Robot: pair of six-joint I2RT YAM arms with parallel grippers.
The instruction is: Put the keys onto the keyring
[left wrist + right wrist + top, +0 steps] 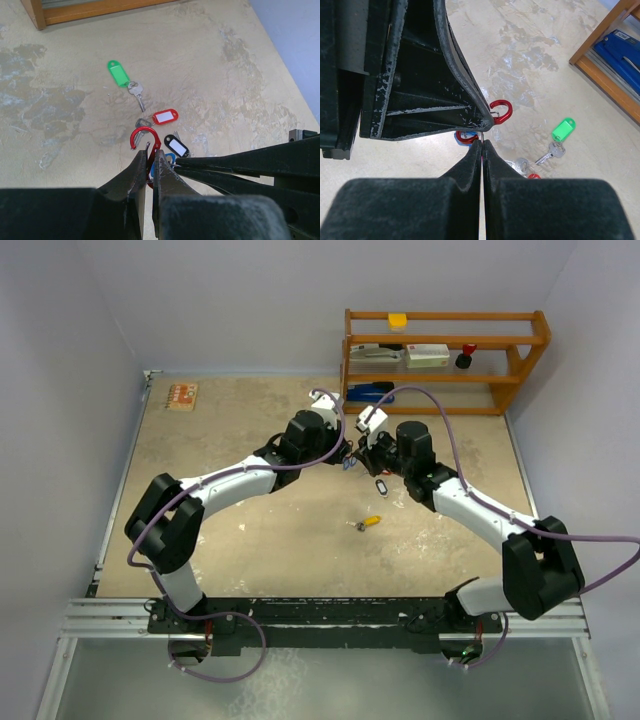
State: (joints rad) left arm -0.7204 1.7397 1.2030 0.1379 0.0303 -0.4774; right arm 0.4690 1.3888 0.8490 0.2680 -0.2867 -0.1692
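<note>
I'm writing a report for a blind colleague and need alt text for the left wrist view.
The left gripper is shut on a red carabiner keyring, with the right gripper, also shut, reaching in from the right. Beyond, on the beige table, lie a green-tagged key and a red-tagged key; a black tag sits by the ring.
</note>
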